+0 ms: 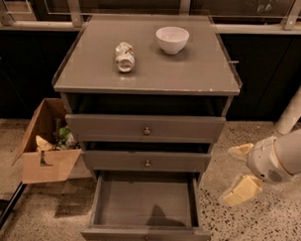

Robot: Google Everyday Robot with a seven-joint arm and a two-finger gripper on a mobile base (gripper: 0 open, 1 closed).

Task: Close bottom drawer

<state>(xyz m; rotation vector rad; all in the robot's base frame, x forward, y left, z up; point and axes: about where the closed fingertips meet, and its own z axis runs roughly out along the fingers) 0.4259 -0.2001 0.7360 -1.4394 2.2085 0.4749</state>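
At the foot of the grey cabinet (pixel 157 75), the bottom drawer (pixel 145 234) is standing pulled fully out, its tray projecting forward beneath the middle drawer (pixel 146 162). To the right of the cabinet, level with the lower two drawers, the gripper (pixel 241 171) is hovering with its cream fingers spread wide apart, holding and touching nothing. Risk: a push landing on the drawer's right corner rather than its front centre is likely to skew and jam the tray. A high approach could strike the middle drawer instead. Hard contact might jolt the crushed can (pixel 125 56) and white bowl (pixel 172 39) on the cabinet top.
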